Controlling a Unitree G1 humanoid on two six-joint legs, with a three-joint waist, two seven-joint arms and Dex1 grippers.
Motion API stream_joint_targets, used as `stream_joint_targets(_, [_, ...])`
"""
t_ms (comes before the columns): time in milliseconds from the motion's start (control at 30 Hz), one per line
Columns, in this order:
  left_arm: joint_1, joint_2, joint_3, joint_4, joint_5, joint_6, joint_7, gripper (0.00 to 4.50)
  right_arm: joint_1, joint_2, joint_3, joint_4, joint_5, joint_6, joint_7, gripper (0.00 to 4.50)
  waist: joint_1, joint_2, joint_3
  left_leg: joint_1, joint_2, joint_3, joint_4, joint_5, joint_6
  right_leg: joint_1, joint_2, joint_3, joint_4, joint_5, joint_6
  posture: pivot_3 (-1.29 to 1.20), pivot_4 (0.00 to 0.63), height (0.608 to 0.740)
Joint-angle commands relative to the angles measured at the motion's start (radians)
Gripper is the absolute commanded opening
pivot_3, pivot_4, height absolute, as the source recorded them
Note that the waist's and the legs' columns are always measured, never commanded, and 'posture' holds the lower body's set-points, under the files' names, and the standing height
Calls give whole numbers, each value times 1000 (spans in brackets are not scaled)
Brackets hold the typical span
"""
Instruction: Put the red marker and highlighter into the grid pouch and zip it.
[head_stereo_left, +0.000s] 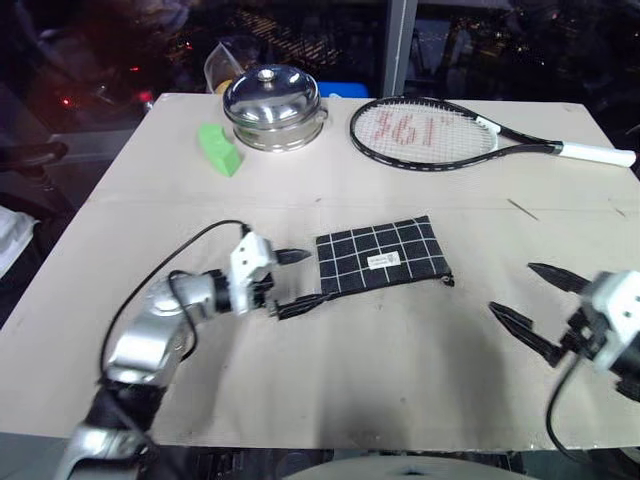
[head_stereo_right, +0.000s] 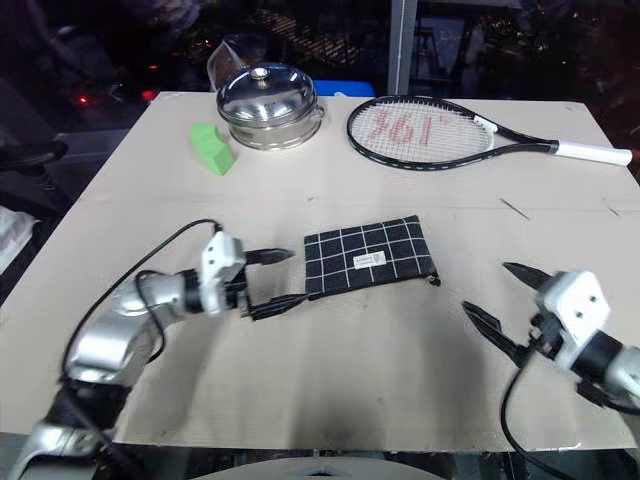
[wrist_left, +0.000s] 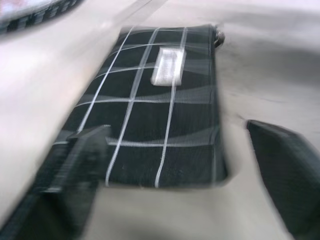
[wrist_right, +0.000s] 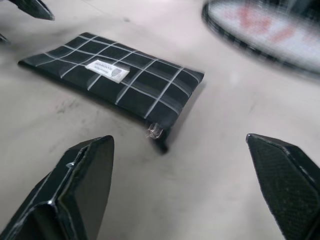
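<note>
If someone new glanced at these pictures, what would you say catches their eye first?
Probably the grid pouch, lying flat mid-table between the two open end effectors: the left end effector right at its near end, the right end effector farther off on the other side. Behind it, along the far edge, sit a shiny steel pot, a tennis racket and a bright green block.

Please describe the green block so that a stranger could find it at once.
Look at the far left part of the table, beside the steel pot. The green block lies just left of it, the only bright green, wedge-shaped thing there.
</note>
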Motion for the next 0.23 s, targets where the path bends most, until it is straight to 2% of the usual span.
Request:
stream_joint_targets(33, [135,46,144,-123,-87,59,-1,4481,90,-4,-136,80,39,-142,131,4384,6,0,0,1,0,0,0,0,0,1,0,0,0,0,0,0,150,740])
stream_joint_targets(100, [222,60,194,-158,-91,62,1,4481,137,-11,-188,129,45,-192,176,4384,10,0,1,2,-1,0,0,0,0,3,-2,0,-2,-2,-3,0,150,740])
stream_joint_targets(233, [300,64,243,-188,-105,53,-9,4481,165,-22,-224,186,53,-244,207,4384,18,1,1,7,-1,0,-3,-3,-4,7,-4,-1,-5,-2,-4,0,150,740])
